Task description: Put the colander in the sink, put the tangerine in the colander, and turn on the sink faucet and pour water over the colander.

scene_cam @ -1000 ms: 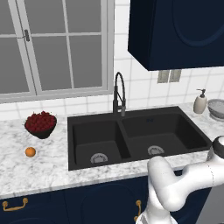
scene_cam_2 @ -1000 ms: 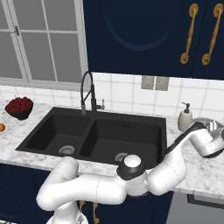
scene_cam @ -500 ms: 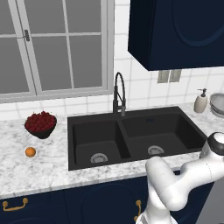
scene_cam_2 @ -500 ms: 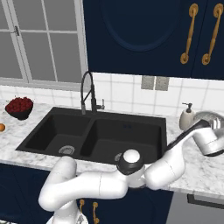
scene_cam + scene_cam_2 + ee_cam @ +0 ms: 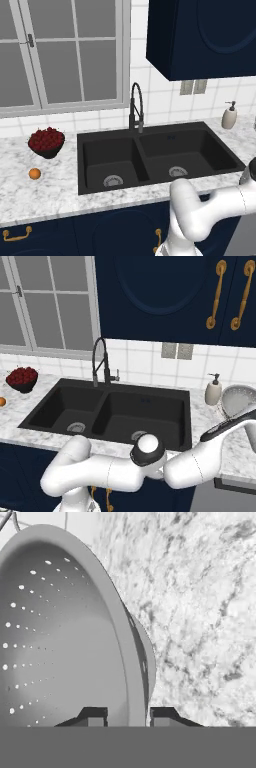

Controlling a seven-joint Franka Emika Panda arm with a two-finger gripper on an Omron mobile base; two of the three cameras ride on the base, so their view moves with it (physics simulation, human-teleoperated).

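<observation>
Hand view showed the fingers (image 5: 127,716) clenched across the colander (image 5: 65,637) rim, one tip inside and one outside, presumably ready to lift it off the marble tabletop (image 5: 200,602). At right of the right base view, it sat beyond the sink (image 5: 150,411). No writing was legible.

Gripper (image 5: 129,714) jaws, wider a second ago, now stand pinched on the rim of the colander (image 5: 239,401), one finger inside the bowl, one outside; right base view: colander sits tilted, lifted slightly versus earlier; arm forearm reaches a little farther right along the counter (image 5: 227,448)
</observation>
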